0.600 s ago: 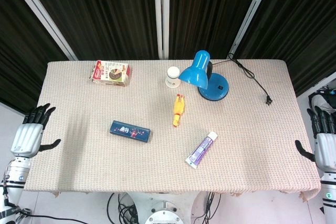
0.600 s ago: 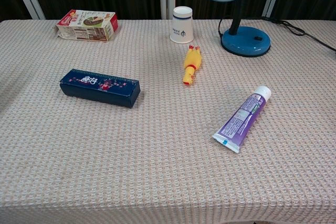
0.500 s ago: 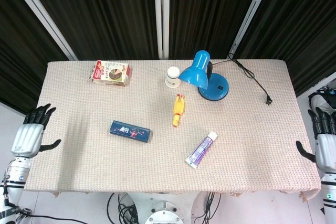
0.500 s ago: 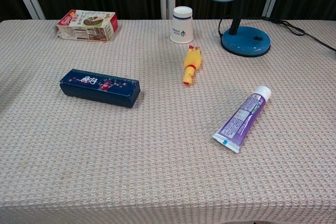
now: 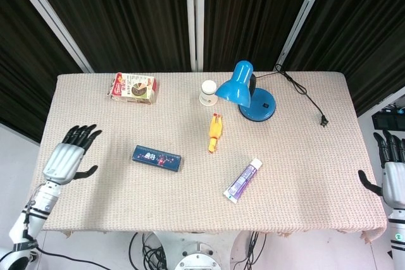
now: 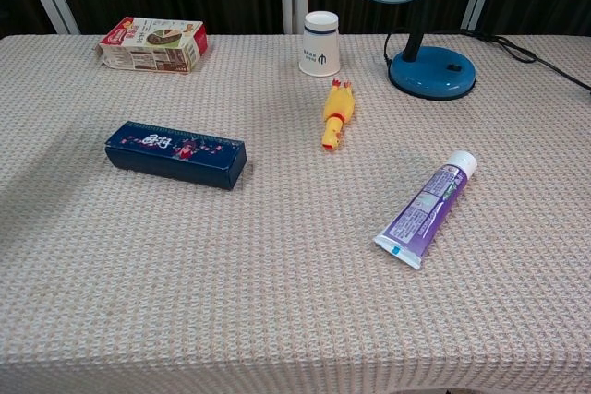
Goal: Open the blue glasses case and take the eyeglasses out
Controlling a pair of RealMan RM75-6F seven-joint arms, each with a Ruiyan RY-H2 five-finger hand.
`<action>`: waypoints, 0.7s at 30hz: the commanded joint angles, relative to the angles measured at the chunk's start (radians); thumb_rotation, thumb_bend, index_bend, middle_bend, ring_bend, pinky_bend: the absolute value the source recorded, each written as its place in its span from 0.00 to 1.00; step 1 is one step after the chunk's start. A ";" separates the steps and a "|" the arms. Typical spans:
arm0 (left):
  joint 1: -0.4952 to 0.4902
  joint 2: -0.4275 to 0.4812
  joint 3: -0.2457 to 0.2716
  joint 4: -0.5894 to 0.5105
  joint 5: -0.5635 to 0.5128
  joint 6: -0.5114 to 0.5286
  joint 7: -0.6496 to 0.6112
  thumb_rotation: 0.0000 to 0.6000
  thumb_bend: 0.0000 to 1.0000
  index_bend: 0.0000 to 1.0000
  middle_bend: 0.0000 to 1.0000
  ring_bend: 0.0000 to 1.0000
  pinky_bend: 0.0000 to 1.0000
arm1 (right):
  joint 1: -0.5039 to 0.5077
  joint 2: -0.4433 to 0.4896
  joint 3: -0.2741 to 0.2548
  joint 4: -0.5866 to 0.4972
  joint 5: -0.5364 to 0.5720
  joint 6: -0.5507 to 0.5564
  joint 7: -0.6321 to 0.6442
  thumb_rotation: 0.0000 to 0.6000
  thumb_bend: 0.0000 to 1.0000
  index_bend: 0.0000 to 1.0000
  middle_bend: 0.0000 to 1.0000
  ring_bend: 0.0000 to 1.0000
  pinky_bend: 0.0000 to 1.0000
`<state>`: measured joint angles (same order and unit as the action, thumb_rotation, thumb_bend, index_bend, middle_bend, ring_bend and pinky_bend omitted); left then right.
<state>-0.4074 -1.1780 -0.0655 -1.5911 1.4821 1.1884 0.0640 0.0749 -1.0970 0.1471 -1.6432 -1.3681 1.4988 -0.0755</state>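
My head camera looked steeply down from high up, taking in the whole table (image 5: 304, 175) and dark curtains behind. My chest camera sat low and near, facing across that same tabletop toward its far edge.

My left hand (image 5: 65, 158) hangs over the table's (image 5: 190, 207) left edge, palm down, fingers spread and holding nothing, forearm trailing off the near-left corner. My right hand (image 5: 392, 178) sits off the table's right edge, level, fingers apart, empty. Neither shows in the chest view.
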 commanded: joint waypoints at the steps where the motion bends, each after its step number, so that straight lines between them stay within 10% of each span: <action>1: -0.072 -0.047 -0.012 0.014 0.011 -0.086 0.030 1.00 0.24 0.10 0.01 0.00 0.00 | 0.000 -0.001 0.001 0.003 0.002 0.000 -0.002 1.00 0.21 0.00 0.00 0.00 0.00; 21: -0.202 -0.283 -0.001 0.217 0.024 -0.214 -0.064 1.00 0.24 0.21 0.01 0.00 0.00 | -0.012 0.019 -0.007 0.036 0.000 -0.010 0.053 1.00 0.21 0.00 0.00 0.00 0.00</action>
<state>-0.6067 -1.4581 -0.0659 -1.3771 1.5066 0.9757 0.0024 0.0625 -1.0784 0.1399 -1.6074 -1.3679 1.4893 -0.0229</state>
